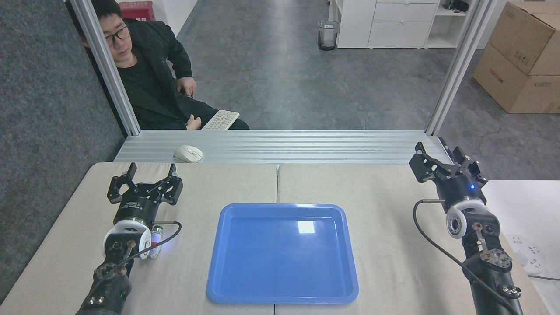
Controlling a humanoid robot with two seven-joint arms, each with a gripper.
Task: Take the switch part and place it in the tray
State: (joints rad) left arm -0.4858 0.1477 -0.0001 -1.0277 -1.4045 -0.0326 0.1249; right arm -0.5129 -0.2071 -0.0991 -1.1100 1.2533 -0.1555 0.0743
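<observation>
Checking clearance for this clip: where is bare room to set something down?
The tray is bare, as is the table between tray and right arm. Crowded: the switch part sits tight against the left arm's wrist.

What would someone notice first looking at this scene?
The big blue tray in the middle of the table, empty and glossy. Two black arms flank it, the left gripper and right gripper both open. A small switch part lies half hidden beside the left arm's wrist.
</observation>
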